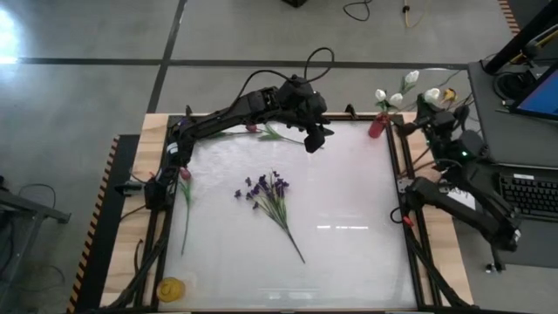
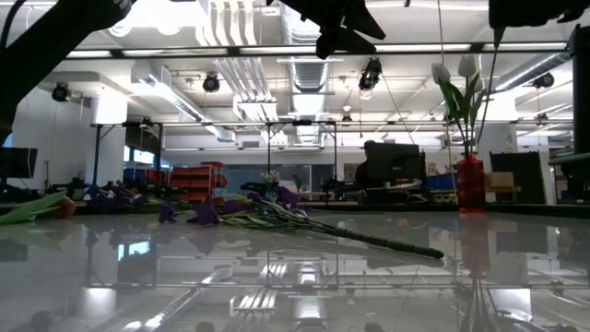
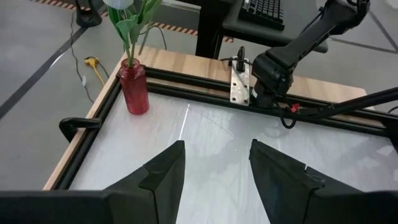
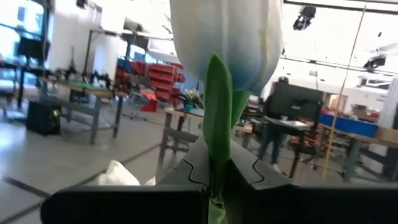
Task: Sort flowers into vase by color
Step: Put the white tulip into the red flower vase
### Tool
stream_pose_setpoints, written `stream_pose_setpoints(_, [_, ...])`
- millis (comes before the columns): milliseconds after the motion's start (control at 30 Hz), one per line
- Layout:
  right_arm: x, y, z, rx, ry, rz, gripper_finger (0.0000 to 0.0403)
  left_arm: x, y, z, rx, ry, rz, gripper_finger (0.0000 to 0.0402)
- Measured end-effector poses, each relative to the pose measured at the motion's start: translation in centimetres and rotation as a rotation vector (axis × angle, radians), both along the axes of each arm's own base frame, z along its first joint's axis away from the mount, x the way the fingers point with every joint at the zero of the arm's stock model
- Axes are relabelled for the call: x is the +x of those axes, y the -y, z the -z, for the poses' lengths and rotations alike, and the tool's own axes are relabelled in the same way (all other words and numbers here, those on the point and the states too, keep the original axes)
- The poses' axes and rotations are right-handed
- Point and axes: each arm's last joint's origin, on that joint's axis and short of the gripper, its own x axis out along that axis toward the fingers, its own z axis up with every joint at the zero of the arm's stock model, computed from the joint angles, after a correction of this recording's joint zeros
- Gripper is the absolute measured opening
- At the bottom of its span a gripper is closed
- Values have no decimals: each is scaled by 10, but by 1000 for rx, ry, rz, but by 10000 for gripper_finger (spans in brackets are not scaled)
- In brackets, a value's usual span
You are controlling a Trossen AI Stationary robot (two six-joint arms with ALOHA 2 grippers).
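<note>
A red vase (image 1: 377,127) stands near the table's far right corner with white tulips (image 1: 397,98) in it, also seen as the vase (image 3: 134,91) in the left wrist view. My right gripper (image 4: 217,177) is beyond the far right corner, shut on another white tulip (image 1: 432,94). My left gripper (image 3: 214,171) hangs open above the table's far middle, left of the vase. A purple spray (image 1: 268,195) lies flat at mid-table. One pink-red bud (image 1: 185,174) lies along the left edge. Another (image 1: 251,128) lies at the far edge under the left arm. My right gripper pinches the white tulip's green stem (image 4: 217,134) between its two fingers, just below the bud (image 4: 227,37). The fingers point about level and lie across the stem. The bud stands upright above them, lifted clear of the table.
A yellow object (image 1: 171,288) sits at the table's near left corner. A black frame (image 1: 406,209) borders the white tabletop. The right arm's base (image 3: 267,78) stands at the right edge. A keyboard and monitor sit on a desk to the right.
</note>
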Motion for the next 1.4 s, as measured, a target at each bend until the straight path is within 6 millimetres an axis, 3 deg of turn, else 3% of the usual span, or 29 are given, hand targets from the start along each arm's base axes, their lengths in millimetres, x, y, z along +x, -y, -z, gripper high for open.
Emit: stream_pose_setpoints(1400, [27, 26, 30, 122, 36, 24, 12, 0, 0, 1, -2, -6, 1, 169])
